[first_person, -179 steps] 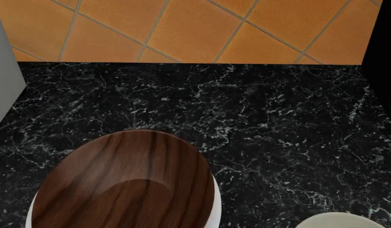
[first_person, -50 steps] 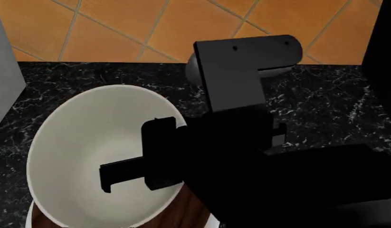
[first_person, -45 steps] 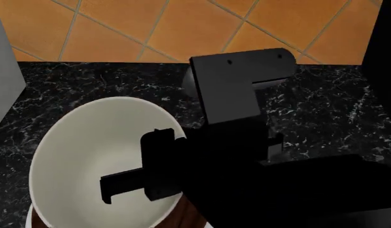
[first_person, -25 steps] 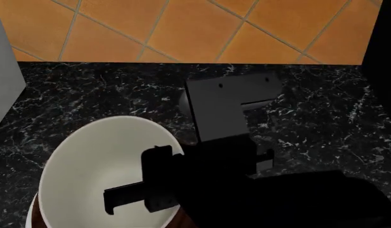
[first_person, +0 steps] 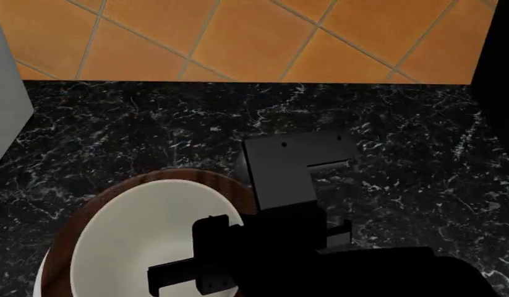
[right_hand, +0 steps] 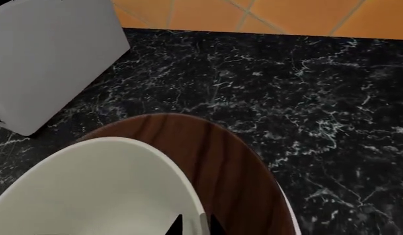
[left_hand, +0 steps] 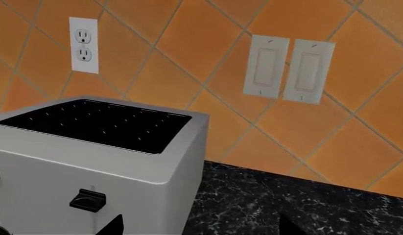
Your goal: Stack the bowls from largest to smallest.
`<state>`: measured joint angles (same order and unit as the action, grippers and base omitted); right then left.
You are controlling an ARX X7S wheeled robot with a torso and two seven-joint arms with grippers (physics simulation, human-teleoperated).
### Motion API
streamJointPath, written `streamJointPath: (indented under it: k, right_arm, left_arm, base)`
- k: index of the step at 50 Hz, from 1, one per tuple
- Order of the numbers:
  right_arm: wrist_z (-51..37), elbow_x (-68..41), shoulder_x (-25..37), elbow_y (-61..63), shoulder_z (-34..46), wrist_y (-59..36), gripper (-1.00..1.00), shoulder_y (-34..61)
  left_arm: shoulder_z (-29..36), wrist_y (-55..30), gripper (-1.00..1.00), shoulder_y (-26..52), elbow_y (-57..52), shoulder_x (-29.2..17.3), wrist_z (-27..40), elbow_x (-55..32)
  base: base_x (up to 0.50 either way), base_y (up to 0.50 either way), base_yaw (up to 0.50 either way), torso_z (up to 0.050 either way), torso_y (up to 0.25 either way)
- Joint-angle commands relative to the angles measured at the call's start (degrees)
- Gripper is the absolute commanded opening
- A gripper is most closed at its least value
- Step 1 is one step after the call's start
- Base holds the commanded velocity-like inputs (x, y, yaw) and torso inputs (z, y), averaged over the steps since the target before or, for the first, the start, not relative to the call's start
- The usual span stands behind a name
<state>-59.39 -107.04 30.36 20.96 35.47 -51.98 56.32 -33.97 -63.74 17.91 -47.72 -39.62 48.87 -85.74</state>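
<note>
**Small cream bowl held over the stack by its rim**

The black marble worktop (first_person: 402, 136) carries the stack at its near left. The large white bowl (first_person: 41, 275) sits lowest and shows only as a pale sliver under the wood-grain bowl (first_person: 229, 185), whose brown rim rings the load above it. The small cream bowl (first_person: 138, 241) hangs tilted within that rim; whether it touches the wood cannot be told.

The right pincer (first_person: 209, 272) is closed on the cream bowl's near rim, 1 finger reaching inside the wall; the right wrist view shows the fingertips (right_hand: 178, 226) straddling that edge. The left pincer is out of the head view; its camera shows its fingertips and a toaster (left_hand: 97, 147) by the tiled wall (left_hand: 188, 54).

Judged from its look, the bowl is rigid, smooth and probably slippery, light yet liable to chip. A 1-sided rim grip lets it swing, so the rim is the sensible hold only if it is lowered gently.
</note>
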Motion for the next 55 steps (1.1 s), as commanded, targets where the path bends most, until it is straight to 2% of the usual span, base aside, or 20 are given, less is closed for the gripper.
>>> streamJointPath:
  k: [1,15,16,34,41,55]
  right_arm:
    - [3.0,2.8,-1.3,-0.5,-1.4,-0.9,-1.00,-1.5]
    - [3.8,3.3,-1.3,0.0,-1.3,-0.4,-1.00,-2.0]
    - [3.9,3.3,-1.3,0.0,-1.3,-0.3,1.00,-2.0]
    - [-3.7,-4.2,-0.8,6.7,-4.0,1.1,1.00,6.0]
    - [-4.4,-3.7,0.2,9.1,-5.7,1.7,1.00,7.8]
    - [-3.7,0.1,8.8,15.2,-14.6,3.7,1.00,9.5]
  left_arm:
    - [-1.1,1.3,1.00,-0.4,0.1,0.7,-1.6,0.9]
    - [-0.5,1.7,1.00,-0.3,0.0,0.5,-1.5,0.9]
    - [-0.5,1.7,1.00,-0.3,0.0,0.5,-1.4,0.8]
    - [-0.3,2.3,1.00,-0.5,-0.1,0.1,-1.2,0.6]
    - [-0.1,2.6,1.00,-0.5,0.0,0.0,-1.1,0.5]
    - [0.8,2.8,1.00,-0.6,-0.6,0.0,-1.2,1.0]
  base:
    - [0.00,0.00,0.00,0.000,0.000]
    - [0.00,0.00,0.00,0.000,0.000]
    - [0.00,0.00,0.00,0.000,0.000]
    - [0.00,0.00,0.00,0.000,0.000]
    - [0.00,0.00,0.00,0.000,0.000]
    - [0.00,0.00,0.00,0.000,0.000]
